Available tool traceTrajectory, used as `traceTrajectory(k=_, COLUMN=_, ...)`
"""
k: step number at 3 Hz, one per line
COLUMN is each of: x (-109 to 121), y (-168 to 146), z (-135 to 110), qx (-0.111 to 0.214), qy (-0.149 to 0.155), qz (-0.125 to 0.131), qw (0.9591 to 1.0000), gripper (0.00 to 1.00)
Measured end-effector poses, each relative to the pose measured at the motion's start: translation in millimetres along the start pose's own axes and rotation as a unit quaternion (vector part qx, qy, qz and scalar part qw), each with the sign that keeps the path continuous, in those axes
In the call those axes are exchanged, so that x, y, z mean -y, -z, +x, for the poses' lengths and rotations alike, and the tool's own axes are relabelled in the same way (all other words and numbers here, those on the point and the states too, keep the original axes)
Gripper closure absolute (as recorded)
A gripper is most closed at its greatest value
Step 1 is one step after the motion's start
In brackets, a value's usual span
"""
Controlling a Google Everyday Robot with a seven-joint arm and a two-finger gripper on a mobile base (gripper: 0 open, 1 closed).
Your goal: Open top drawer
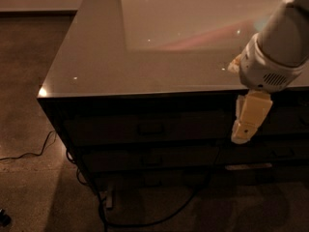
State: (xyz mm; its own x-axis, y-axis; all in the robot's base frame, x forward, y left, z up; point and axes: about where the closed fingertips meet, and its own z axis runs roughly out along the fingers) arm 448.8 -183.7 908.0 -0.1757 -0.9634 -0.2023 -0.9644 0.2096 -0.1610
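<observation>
Your fingers (241, 135) hung at three o'clock from the top drawer (106, 129) handle (150, 128), well apart. Spread or pressed together? I couldn't tell.

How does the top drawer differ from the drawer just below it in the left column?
The top drawer sits directly under the glossy countertop; the second drawer lies beneath it. The top drawer's front looks slightly taller than the second drawer's. The end effector hangs near the top drawer's right end, above its height, above the second drawer. Both are shut, with dark fronts and a small centre handle.
</observation>
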Motion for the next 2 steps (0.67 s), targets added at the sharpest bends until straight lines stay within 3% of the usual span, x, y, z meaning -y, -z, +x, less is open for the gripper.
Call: traceTrajectory(k=2, x=0.2, y=-6.6, z=-2.2, qx=0.008, qy=0.005, qz=-0.005, qw=0.9999, gripper=0.0)
